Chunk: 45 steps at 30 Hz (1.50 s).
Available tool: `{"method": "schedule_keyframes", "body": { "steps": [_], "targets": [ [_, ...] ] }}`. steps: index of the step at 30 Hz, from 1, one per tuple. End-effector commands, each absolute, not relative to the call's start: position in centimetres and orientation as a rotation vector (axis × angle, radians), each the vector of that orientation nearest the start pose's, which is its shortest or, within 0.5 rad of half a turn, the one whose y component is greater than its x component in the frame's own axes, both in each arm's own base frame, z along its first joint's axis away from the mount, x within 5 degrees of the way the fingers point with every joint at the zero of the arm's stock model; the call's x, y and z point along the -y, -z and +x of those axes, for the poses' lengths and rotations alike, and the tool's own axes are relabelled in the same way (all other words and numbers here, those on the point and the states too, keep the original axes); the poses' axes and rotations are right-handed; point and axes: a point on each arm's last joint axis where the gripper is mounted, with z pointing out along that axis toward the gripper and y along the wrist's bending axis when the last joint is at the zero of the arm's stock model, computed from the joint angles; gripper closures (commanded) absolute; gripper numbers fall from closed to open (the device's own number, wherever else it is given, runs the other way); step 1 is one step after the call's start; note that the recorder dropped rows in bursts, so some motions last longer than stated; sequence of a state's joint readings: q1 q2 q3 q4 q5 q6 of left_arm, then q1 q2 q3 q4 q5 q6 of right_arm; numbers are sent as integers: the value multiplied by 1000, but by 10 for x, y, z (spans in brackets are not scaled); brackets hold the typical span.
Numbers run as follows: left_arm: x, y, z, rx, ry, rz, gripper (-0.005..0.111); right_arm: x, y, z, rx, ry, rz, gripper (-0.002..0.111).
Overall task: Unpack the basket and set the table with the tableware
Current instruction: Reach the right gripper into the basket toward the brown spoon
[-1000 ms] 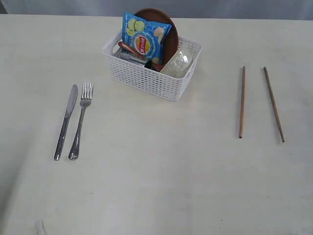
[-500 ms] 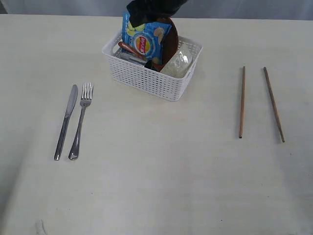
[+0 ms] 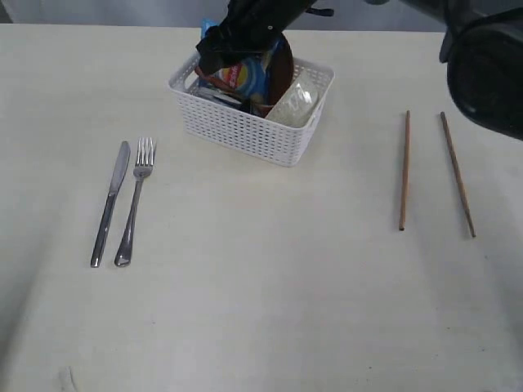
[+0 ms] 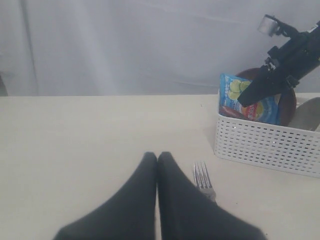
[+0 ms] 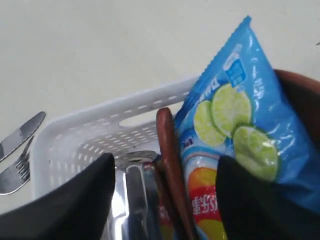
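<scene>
Right fingers [image 5: 75, 205] are partly open over the white basket [image 5: 100, 125] with its perforated walls. The glossy red-brown wooden spoon [image 5: 167, 150] stands in the gap between them. A blue chip bag [image 5: 235, 130] leans against the spoon on one side, and a shiny steel mug [image 5: 132, 195] sits on the other. To lift the spoon cleanly, they should probably descend straight and close on its handle alone, missing the bag. Left fingers [image 4: 140, 200] rest pressed together, near the fork [image 4: 202, 177].

The basket [image 3: 249, 122] is being supported by the table [image 3: 261, 286] near its far edge, with the chip bag [image 5: 235, 115], plate [image 3: 283, 69], spoon [image 5: 167, 145] and, seemingly, a bowl [image 3: 296, 102] being held inside. The knife [image 3: 110, 204] and fork [image 3: 135, 200] are being supported side by side at the left, and the inner chopstick [image 3: 404, 170] and outer chopstick [image 3: 458, 174], set apart, at the right.
</scene>
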State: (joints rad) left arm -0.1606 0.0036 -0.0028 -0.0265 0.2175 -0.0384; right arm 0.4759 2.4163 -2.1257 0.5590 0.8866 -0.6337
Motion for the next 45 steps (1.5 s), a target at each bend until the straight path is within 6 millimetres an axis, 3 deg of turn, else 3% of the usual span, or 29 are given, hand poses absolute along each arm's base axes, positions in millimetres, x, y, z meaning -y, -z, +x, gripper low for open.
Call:
{"method": "schedule_keyframes", "body": {
  "steps": [1, 9, 17, 22, 35, 41, 45],
  "targets": [
    [10, -194, 55, -1696, 179, 83, 107, -282, -167, 458, -2373, -574, -1058, 51],
    [10, -194, 55, -1696, 179, 83, 107, -279, -154, 460, -2426, -424, -1076, 51],
    [10, -194, 55, -1696, 179, 83, 107, -260, -150, 464, -2517, -368, -1053, 51],
    [10, -194, 55, -1696, 177, 84, 107, -265, -150, 464, -2505, -436, -1016, 51],
    [10, -194, 55, -1696, 177, 84, 107, -276, -126, 464, -2494, -416, -1029, 51],
    [10, -194, 55, -1696, 177, 84, 107, -280, -126, 461, -2483, -408, -1057, 70],
    [10, -194, 55, -1696, 177, 84, 107, -285, -126, 457, -2480, -383, -1099, 68]
  ]
}}
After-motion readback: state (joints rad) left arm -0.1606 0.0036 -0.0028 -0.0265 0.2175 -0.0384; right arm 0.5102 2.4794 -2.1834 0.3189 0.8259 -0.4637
